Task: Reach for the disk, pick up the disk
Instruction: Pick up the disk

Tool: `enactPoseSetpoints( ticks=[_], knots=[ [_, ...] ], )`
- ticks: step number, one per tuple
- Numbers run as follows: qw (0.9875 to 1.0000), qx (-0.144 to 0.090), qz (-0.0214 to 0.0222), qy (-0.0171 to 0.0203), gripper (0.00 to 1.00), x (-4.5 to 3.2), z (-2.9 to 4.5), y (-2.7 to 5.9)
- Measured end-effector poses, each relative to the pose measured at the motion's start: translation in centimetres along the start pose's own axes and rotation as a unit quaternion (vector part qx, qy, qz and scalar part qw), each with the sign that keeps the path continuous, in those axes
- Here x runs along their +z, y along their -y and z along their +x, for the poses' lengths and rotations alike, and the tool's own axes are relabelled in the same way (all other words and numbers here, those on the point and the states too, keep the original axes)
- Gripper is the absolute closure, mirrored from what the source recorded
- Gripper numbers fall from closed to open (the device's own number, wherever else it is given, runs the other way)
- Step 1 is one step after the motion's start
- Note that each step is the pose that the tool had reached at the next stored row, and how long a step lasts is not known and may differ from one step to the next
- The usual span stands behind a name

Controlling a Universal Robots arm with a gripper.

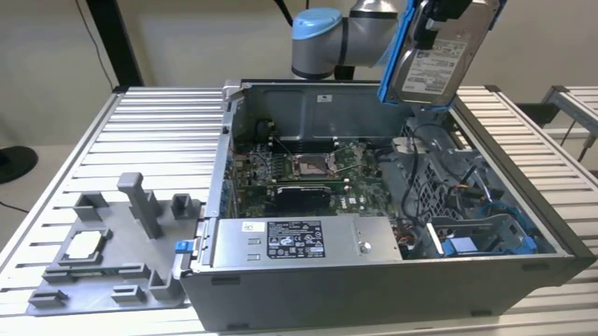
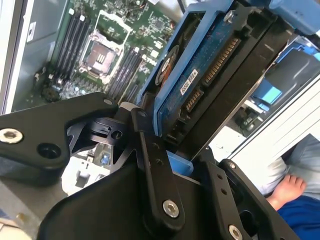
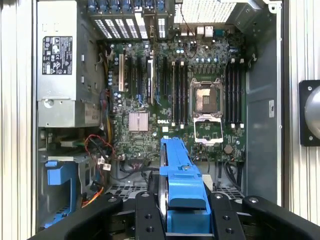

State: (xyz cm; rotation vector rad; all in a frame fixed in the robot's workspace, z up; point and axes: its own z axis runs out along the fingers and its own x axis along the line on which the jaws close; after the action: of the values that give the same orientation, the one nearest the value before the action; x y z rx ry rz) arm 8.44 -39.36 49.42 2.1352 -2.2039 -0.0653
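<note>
The gripper is clamped on the disk, held above the case, long axis almost vertical, label facing the camera.

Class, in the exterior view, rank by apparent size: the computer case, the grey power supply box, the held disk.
1. Computer case, largest by far.
2. Power supply box.
3. Disk, held by the gripper. It looks near the box's size, so their order is unsure.

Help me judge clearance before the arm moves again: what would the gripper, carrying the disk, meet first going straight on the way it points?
Probably the motherboard in the open computer case; depth is unclear.
</note>
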Motion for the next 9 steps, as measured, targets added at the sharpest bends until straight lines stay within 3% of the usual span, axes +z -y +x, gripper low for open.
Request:
enactPoseSetpoints(
  ticks=[9],
  knots=[
    [1.0000,0.000,0.0000,0.0000,1.00,-0.16,-0.06,1.95]
  ],
)
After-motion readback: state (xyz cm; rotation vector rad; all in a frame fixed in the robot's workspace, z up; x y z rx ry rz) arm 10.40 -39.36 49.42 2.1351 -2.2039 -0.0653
